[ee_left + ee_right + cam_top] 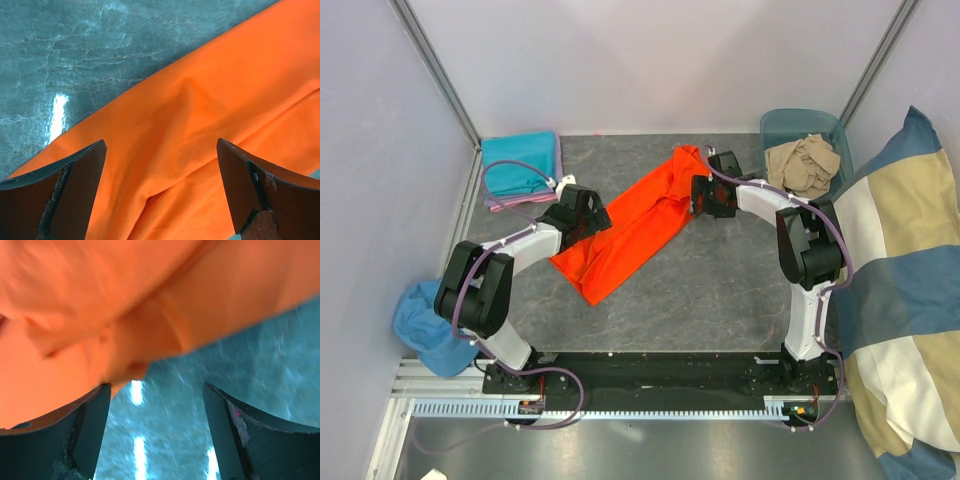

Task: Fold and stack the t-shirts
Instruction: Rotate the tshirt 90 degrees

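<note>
orange t-shirt (638, 228): soft matt woven cloth | desk (720, 300): glossy mottled grey, perhaps laminate | claw fingers (75, 195): worn, chipped

Right wrist view: orange t-shirt (125, 300) is blurred, seams indistinct, and cropped by the top and left edges. Top view: left gripper (596, 222) covers part of the shirt. Pink-lilac tee (505, 206) lies mostly hidden beneath teal tee (520, 160). Cushion (905, 300) is cropped at the right edge.

Open claw (160, 190) over orange t-shirt (200, 125)
</note>
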You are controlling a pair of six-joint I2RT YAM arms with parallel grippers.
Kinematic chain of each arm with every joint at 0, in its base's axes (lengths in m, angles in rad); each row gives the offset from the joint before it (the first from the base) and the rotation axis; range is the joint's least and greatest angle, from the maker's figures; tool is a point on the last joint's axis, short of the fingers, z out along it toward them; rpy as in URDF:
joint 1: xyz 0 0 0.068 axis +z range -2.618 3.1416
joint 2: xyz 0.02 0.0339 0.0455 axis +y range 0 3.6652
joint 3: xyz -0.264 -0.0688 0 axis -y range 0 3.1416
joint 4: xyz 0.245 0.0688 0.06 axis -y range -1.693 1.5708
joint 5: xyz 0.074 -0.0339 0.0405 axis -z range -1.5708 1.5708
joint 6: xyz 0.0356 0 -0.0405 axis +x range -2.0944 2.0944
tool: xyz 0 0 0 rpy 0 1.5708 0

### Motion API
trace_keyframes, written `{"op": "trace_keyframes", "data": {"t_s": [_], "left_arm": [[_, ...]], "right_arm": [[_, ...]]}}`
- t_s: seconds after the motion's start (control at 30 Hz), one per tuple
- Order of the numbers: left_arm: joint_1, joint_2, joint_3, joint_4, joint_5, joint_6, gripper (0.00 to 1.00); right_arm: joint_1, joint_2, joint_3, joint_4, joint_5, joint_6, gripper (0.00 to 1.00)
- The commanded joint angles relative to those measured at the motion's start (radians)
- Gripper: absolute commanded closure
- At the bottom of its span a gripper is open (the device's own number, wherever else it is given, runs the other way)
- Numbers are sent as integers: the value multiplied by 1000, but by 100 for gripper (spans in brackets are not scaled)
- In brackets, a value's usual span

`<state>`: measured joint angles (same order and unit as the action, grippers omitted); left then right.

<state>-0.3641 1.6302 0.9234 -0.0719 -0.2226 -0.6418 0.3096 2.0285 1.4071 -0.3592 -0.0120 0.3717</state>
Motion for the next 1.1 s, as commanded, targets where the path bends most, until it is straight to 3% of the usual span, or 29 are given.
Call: {"op": "trace_keyframes", "data": {"t_s": [0.0, 0.33, 0.7, 1.07], "left_arm": [[1, 54, 0, 32, -38, 21, 0], [-7, 131, -18, 1, -6, -18, 0], [-56, -52, -214, -29, 118, -88, 0], [-377, -26, -224, -49, 178, -206, 0]], "right_arm": [[-12, 96, 70, 12, -31, 24, 17], [-23, 205, 179, -17, -92, 4, 17], [-26, 387, 432, -147, -161, -54, 16], [-32, 352, 438, -199, -155, -100, 16]]}}
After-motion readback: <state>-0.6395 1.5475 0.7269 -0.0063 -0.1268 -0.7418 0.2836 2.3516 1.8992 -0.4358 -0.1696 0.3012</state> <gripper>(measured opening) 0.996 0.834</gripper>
